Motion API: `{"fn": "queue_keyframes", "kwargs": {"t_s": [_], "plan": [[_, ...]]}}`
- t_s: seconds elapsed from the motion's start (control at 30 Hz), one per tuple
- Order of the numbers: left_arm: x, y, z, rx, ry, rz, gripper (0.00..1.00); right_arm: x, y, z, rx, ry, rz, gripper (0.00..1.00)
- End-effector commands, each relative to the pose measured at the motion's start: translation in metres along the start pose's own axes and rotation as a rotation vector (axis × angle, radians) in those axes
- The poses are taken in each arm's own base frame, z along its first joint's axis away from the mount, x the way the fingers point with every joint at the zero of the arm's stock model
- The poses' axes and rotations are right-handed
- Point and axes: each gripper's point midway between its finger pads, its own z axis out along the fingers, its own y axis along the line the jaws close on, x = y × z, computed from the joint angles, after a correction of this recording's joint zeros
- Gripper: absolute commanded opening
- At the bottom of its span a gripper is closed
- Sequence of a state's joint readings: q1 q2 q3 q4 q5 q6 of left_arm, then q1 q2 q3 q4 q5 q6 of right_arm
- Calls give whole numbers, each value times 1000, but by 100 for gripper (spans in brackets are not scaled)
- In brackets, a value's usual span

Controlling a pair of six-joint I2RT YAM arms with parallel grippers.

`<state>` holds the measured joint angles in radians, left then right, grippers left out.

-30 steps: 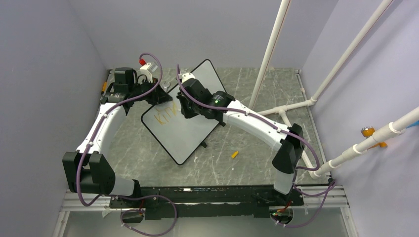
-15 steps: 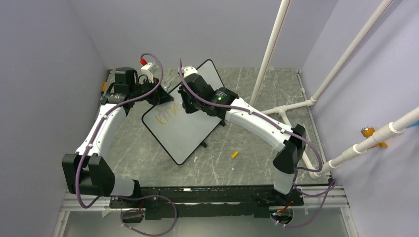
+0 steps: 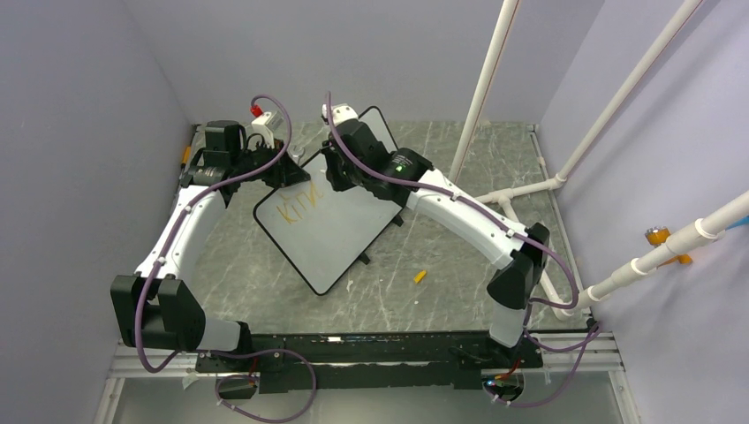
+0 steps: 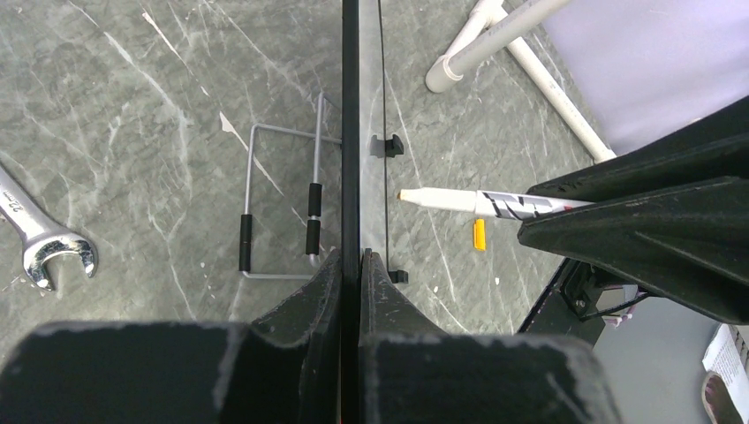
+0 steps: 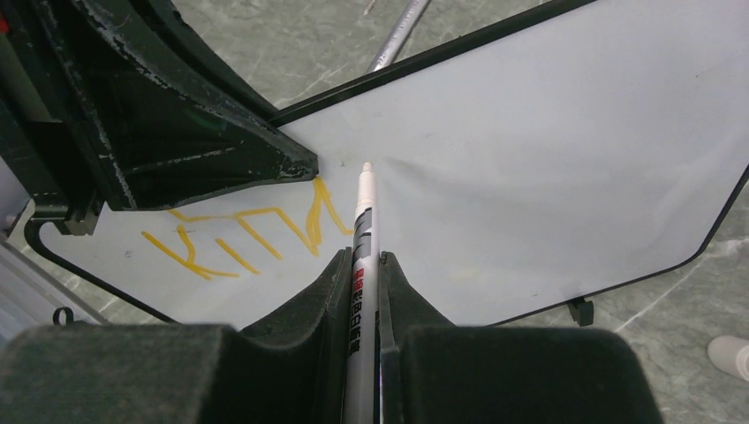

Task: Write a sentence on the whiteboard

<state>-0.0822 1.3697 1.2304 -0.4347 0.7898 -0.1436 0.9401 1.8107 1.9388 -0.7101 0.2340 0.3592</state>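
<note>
left gripper (image 4: 351, 269) pinched the black-framed edge of the whiteboard (image 3: 340, 238), jaws pressed onto it, as the board sat cornerwise on the grey marbled table (image 3: 265, 283) between the two arms. right gripper (image 5: 362, 261) was closed around a slim white marker (image 5: 363, 212), tip pointing at the board's white face. we could not tell whether the tip touched. the sentence (image 5: 247, 231), a few orange-yellow strokes in one short line, sat near the board's left corner, close under the left gripper's fingers, and the marker tip stood just right of its last stroke. we saw a small orange piece (image 3: 419, 276) on the table, off the board's near right edge. a steel wrench (image 4: 40, 238) lay on the table beyond the board. white pipes (image 3: 481, 88) rose at the right.
</note>
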Motion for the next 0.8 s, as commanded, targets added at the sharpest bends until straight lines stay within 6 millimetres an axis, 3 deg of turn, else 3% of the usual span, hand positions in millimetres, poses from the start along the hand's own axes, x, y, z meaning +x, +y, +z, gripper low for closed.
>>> {"fn": "queue_keyframes", "kwargs": {"t_s": [0.0,0.77], "plan": [[-19,-13,-8,27,-67,127,0,-16,0,3,-10,-41,3,0],[-18,-12,-6,27,-59,123,0,40,-6,18,-20,65,37,0]]}}
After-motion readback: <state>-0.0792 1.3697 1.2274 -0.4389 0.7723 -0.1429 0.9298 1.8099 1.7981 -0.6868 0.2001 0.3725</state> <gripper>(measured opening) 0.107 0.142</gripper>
